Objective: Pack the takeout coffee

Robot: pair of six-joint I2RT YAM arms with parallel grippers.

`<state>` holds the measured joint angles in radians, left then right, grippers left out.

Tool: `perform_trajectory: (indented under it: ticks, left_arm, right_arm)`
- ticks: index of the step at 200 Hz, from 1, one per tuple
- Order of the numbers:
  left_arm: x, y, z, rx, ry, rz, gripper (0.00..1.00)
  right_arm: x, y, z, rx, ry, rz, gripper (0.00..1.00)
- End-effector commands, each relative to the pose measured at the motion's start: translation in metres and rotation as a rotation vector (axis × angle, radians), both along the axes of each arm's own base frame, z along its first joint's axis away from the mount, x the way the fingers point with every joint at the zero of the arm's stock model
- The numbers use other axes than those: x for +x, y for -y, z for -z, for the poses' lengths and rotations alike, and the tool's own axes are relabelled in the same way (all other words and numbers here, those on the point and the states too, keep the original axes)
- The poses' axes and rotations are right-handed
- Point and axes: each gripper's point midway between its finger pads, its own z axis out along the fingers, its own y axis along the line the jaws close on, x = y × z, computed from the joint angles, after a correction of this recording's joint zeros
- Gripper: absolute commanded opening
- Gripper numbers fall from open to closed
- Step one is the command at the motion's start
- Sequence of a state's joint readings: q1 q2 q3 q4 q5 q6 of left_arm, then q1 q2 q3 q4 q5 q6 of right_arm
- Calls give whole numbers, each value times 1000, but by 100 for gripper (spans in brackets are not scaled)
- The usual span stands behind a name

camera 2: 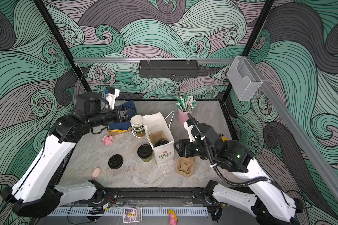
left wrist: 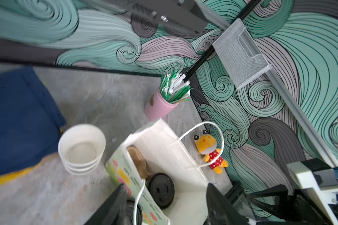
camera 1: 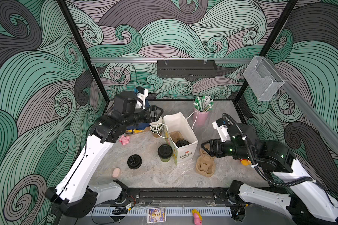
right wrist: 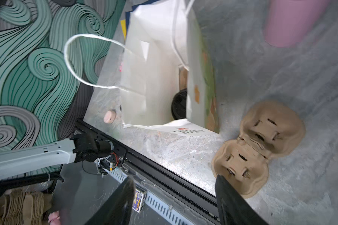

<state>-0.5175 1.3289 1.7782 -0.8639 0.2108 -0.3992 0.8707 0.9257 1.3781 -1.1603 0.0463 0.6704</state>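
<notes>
A white paper bag (camera 1: 183, 124) (camera 2: 160, 124) stands open mid-table. One takeout coffee (camera 1: 182, 143) (camera 2: 161, 143), black-lidded, sits inside it in a brown carrier (camera 2: 157, 135). The other takeout coffee (camera 1: 165, 153) (camera 2: 144, 153) stands on the table just left of the bag. My left gripper (camera 1: 158, 112) (left wrist: 164, 210) hovers open behind the bag's left side, above the stacked cups; the bagged cup's lid (left wrist: 160, 190) shows between its fingers. My right gripper (camera 1: 205, 146) (right wrist: 173, 202) is open and empty, right of the bag, over a spare carrier (camera 1: 205, 164) (right wrist: 258, 148).
Stacked empty cups (camera 1: 156, 126) stand left of the bag, loose black lids (camera 1: 134, 161) front left. A pink cup of straws (camera 1: 202, 115) is behind the bag. A blue cloth (camera 2: 125, 116), pink toy (camera 1: 124, 139), pink disc (camera 1: 116, 172) and frog toy (left wrist: 209, 152) lie around.
</notes>
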Motion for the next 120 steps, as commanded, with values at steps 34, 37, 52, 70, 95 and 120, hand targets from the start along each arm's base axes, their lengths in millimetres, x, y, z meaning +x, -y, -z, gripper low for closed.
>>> perform_trajectory:
  ticks: [34,37,52,70,95,120]
  left_arm:
    - [53,33,79,470,-31,318,68]
    - [53,36,80,469,-31,332,68]
    - [55,51,90,456,-41,401,69]
    - [55,62,104,465,-57,468,69]
    - [62,64,125,539,-82,494,64]
    - [66,64,137,576,-92,510,51]
  right_arm:
    - [-3,2,34,-68,-184,113,71]
    - [-3,2,35,-71,-187,111,71]
    - [-3,1,37,-78,-190,108,72]
    - [-2,2,37,-82,-183,107,72]
    - [-1,4,37,-90,-176,109,72]
    - [0,5,35,-100,-176,112,71]
